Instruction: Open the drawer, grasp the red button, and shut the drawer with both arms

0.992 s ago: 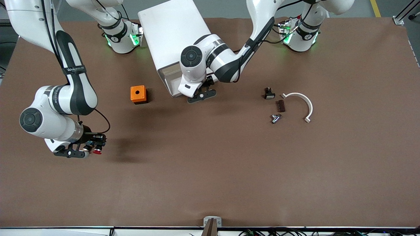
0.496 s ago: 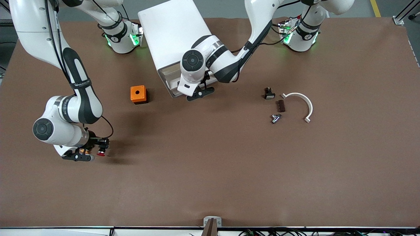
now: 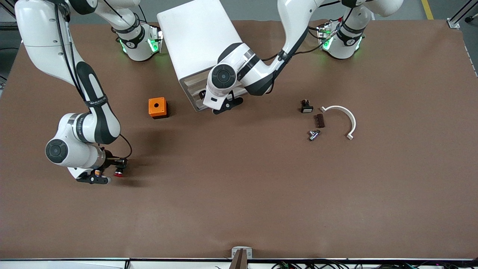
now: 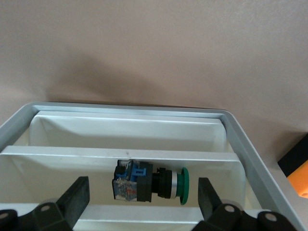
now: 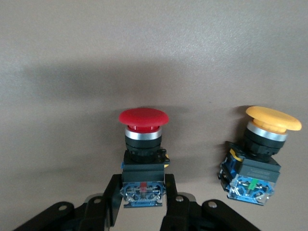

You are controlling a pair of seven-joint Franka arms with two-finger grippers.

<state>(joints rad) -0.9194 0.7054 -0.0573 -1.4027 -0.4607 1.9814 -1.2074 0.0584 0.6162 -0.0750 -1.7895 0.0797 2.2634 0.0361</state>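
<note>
right gripper (image 5: 143,197) clenched on the blue rear block of the button (image 5: 143,139), red cap pointing away from the wrist, low over the table (image 3: 239,194) toward the right arm's end, nearer the front camera than the orange cube (image 3: 157,107); hard to say from the wrist view whether the button already rests on the surface or hangs just above it. an orange-capped button (image 5: 260,154) just beside it, apart but close. left gripper (image 4: 144,204) spread wide at the front of the drawer (image 4: 130,144), which sits partly out of the white cabinet (image 3: 198,41), a green-capped button (image 4: 151,183) lying on its side inside, between the open fingers as that wrist view shows it. risks from here: letting go too high could send the red button rolling on its round cap, or knock it into the orange-capped one beside it; a grip only on the small rear block could let it twist on the way down. at the drawer, wide fingers pushing off-centre could skew the shallow tray so it jams, or shove the light cabinet back across the table instead of shutting it; fingers dipping into the tray could catch its rim or trap the green button
</note>
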